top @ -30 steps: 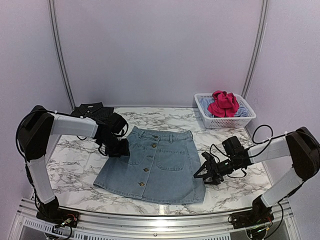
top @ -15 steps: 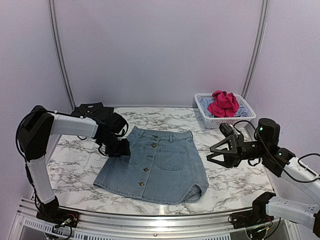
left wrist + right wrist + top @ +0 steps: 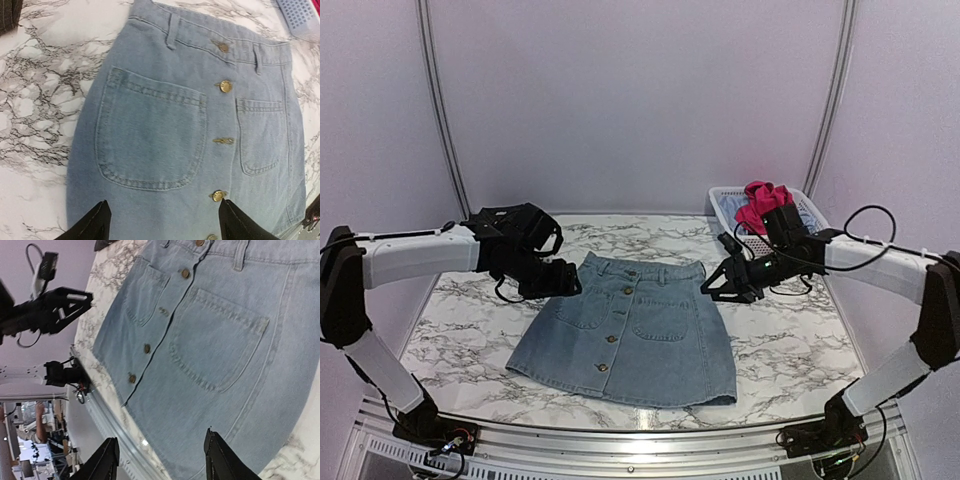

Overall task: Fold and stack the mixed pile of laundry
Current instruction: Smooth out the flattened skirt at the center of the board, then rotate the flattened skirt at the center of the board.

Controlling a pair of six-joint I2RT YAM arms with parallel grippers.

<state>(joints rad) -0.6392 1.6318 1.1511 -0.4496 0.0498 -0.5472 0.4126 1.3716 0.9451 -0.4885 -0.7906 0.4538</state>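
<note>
scene: denim skirt (image 3: 630,335) lies flat, buttons up, mid marble table (image 3: 470,320) | your left gripper (image 3: 162,222): fingers spread, nothing between them, above the skirt's left side | your right gripper (image 3: 162,460): fingers spread, empty, by the right corner | pile: pink-red garment (image 3: 757,200) heaped in white basket (image 3: 718,197) back right; black pinstriped shirt (image 3: 7,15) back left
</note>
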